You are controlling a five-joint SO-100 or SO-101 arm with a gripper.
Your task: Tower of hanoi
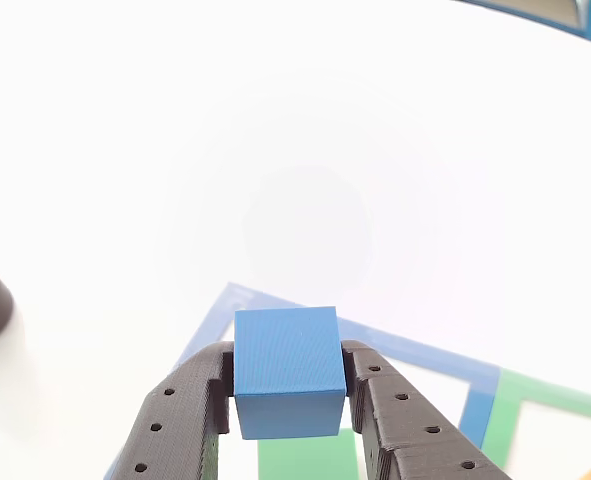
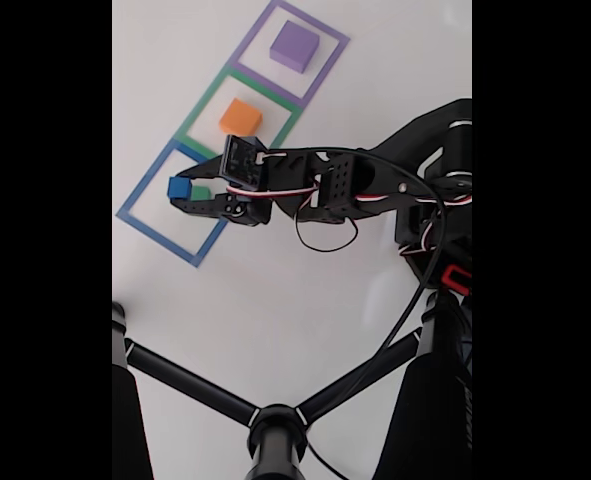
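No text, label, brand, number or sign can be read in either view. The blue block (image 1: 286, 372) has plain ridged faces, and the black arm (image 2: 347, 188) shows no legible marking. The taped square outlines (image 2: 238, 120) carry no writing.

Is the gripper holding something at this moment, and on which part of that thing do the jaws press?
Yes. The gripper holds the blue block, with one of the jaws pressing on each of two opposite side faces, near the block's lower half.

Blue block (image 1: 285, 370), green block (image 2: 203, 192) (partly hidden), orange block (image 2: 241, 116), purple block (image 2: 295, 46); black tool (image 1: 287, 395).
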